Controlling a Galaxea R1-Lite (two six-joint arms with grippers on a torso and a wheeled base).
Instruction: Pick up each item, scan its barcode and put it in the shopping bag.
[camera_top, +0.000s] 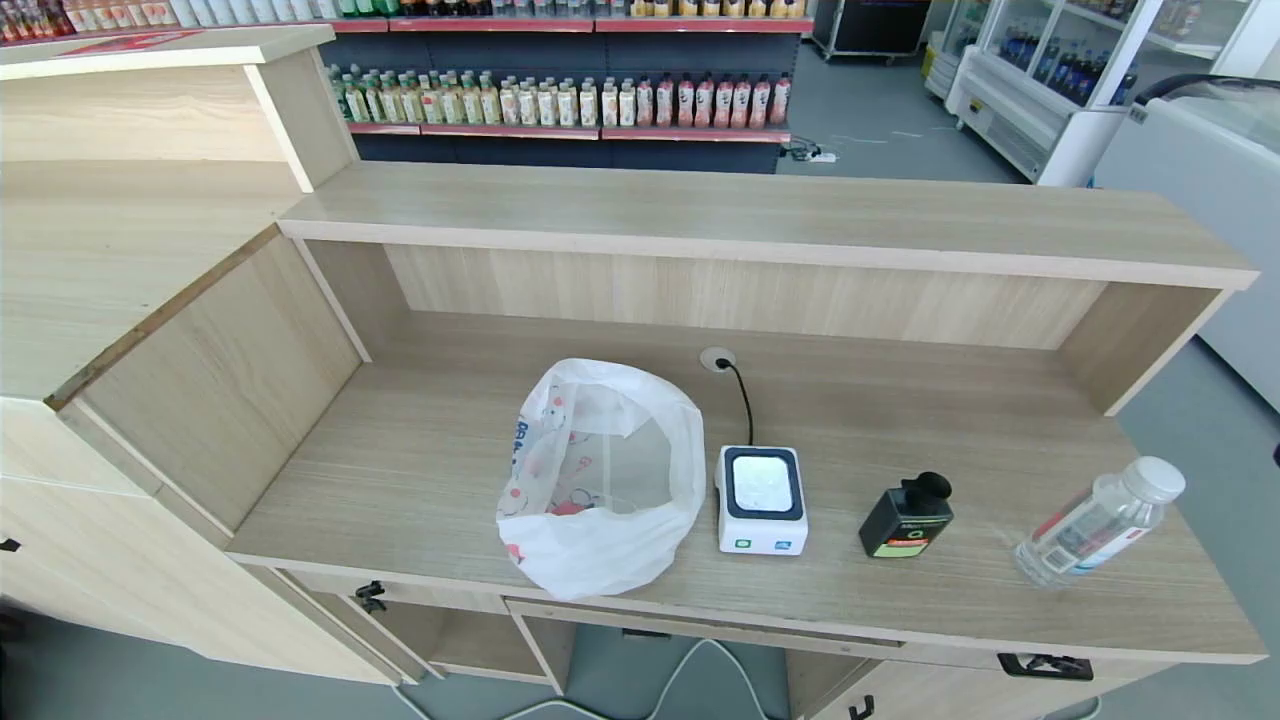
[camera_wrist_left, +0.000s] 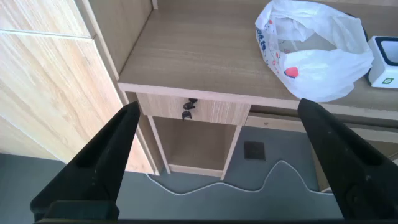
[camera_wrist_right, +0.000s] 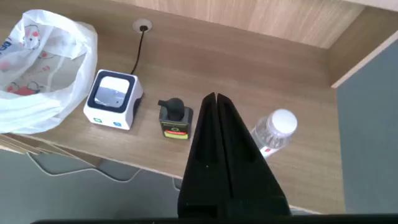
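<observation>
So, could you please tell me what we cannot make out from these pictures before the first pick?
Barcodes on the black bottle and water bottle: head view, print too small.
Body of the water bottle: right wrist view, partly hidden behind the right gripper.
Inside of the shopping bag near its front: head view, hidden by its own crumpled wall.
The scanner: left wrist view, cut off by the picture's edge.

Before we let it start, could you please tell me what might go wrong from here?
The water bottle stands close to the counter's right end; a glancing touch could knock it off.
The shopping bag is thin and slumped, so a dropped item might catch its rim.
The right pincer is shut, so it must open before grasping.
</observation>
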